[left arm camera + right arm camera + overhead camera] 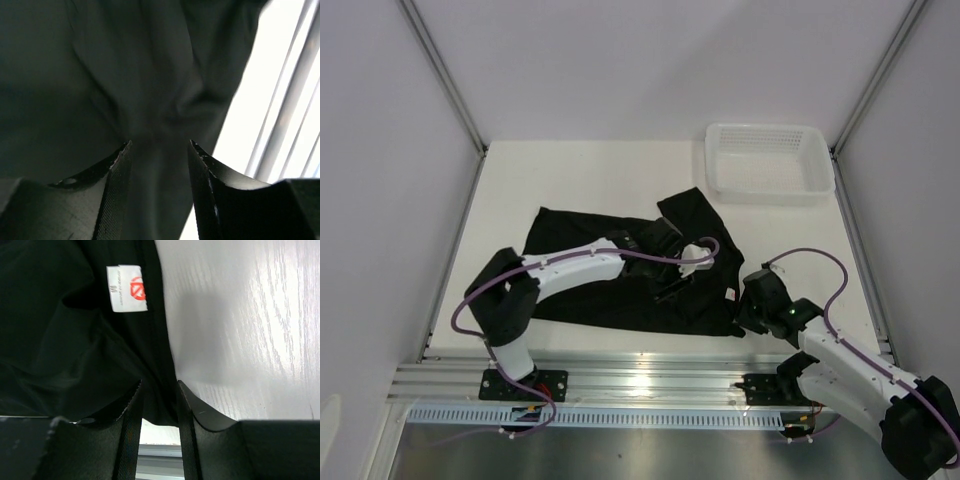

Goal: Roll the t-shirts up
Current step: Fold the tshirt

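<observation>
T-shirt (620, 305) crumpled mid-desk (570, 170), unrolled; step looks like straightening before roll; left jaws parted over bunched fold, nothing held; right jaws parted astride near hem below label (127, 288); next: pinch hem, pull flat, roll.

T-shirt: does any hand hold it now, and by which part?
No hand holds it. The left hand is open above bunched fabric of the t-shirt, with nothing between its fingers; the right hand stands open around the edge near the label.
</observation>
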Action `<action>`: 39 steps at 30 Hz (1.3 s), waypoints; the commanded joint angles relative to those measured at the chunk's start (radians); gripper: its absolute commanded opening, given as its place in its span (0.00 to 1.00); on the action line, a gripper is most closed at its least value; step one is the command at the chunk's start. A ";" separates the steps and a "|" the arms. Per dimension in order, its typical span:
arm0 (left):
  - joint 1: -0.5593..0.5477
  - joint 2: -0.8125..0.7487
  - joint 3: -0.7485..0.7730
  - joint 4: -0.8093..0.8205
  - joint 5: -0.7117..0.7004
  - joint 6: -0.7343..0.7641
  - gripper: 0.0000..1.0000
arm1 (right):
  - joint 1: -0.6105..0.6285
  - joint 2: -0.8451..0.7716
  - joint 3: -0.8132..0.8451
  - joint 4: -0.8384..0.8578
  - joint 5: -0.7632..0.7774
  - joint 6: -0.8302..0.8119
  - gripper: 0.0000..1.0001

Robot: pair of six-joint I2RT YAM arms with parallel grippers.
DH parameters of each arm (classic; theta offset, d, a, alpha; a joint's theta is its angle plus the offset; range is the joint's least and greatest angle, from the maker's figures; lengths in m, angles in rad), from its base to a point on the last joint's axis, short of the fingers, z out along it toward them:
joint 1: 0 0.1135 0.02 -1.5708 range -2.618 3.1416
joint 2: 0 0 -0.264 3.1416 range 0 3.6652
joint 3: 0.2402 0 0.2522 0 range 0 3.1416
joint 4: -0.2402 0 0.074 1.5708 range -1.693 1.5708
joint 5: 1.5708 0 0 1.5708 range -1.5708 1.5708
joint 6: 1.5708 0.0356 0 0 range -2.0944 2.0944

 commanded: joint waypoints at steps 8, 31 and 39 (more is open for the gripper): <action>-0.021 0.214 0.219 0.078 -0.032 -0.115 0.42 | 0.005 -0.035 -0.016 -0.001 -0.010 0.013 0.36; -0.003 0.265 0.224 0.047 -0.118 -0.122 0.01 | 0.005 0.045 0.012 0.001 -0.039 0.001 0.02; 0.017 0.196 0.178 0.090 -0.182 -0.115 0.01 | 0.005 0.031 0.023 -0.047 -0.007 0.011 0.00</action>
